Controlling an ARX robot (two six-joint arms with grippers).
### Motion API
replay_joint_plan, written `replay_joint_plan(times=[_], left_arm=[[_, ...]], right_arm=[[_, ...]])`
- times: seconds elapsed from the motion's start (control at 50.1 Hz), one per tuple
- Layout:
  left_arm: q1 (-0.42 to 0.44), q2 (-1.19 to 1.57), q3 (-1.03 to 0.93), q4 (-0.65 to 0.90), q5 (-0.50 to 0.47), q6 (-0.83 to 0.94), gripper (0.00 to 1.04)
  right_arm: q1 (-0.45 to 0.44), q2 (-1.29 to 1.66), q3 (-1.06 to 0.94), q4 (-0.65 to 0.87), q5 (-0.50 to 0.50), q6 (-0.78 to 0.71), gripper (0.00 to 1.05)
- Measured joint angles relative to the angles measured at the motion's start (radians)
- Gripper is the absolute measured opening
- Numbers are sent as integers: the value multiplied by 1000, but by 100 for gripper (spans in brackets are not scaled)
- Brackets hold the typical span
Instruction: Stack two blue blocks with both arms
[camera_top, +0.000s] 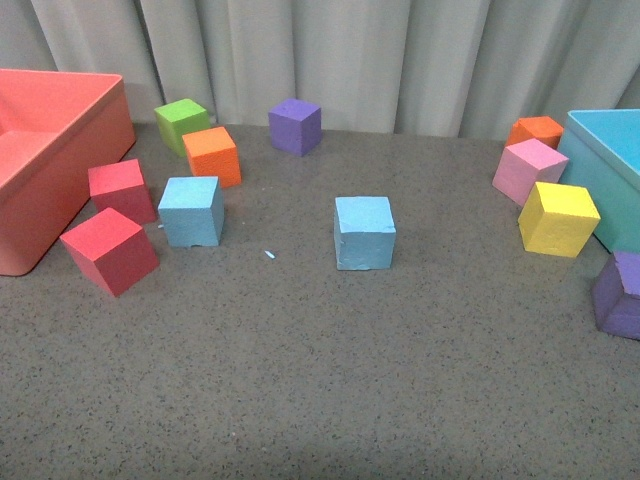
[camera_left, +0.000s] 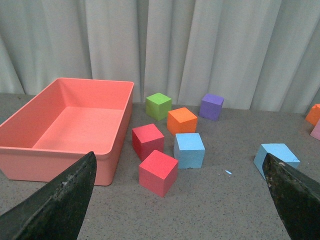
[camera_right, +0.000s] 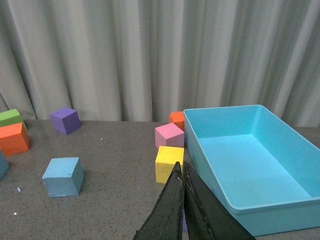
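Observation:
Two sky-blue blocks rest apart on the grey table: one (camera_top: 191, 210) at the left beside the red cubes, one (camera_top: 364, 233) near the middle. The left wrist view shows both, the left block (camera_left: 189, 150) and the middle block (camera_left: 276, 156), partly behind a finger. The right wrist view shows the middle block (camera_right: 63, 176) and an edge of the left block (camera_right: 2, 164). My left gripper (camera_left: 182, 192) is open and empty, well short of the blocks. My right gripper (camera_right: 181, 172) is shut and empty, raised high, well short of the yellow cube. Neither arm shows in the front view.
A salmon bin (camera_top: 40, 160) stands at the left, a turquoise bin (camera_top: 610, 170) at the right. Two red cubes (camera_top: 110, 248), an orange cube (camera_top: 212, 155), a green cube (camera_top: 181, 122) and a purple cube (camera_top: 295, 125) lie around the left block. Pink (camera_top: 529, 170), yellow (camera_top: 557, 218), orange (camera_top: 535, 130) and purple (camera_top: 620, 295) cubes lie at the right.

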Motion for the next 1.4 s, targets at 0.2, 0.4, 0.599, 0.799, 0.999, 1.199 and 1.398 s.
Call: replay_joint_plan(times=[0.2,0.4,0.599,0.799,0.999,1.199,1.398], left_arm=[[0,0,0,0,0,0,98],[0,0,0,0,0,0,98],[0,0,0,0,0,0,98],[-43,130,61,-129,-139,-77,98],[-86,830,269,229,-98,-172,98],[-130,1477,631,225,-50,-122,98],[-158,1809,954,94,-57,-82,98]], right_arm=[[0,-42,0,-42,0,0,1],[0,-215,1,-224,-2,-1,2],[0,-222,1,-229,-3,0,46],[0,-222,1,-229,-3,0,86],[0,-223,1,-229,-3,0,95],[0,-223,1,-229,-3,0,95],[0,-223,1,-229,-3,0,95]])
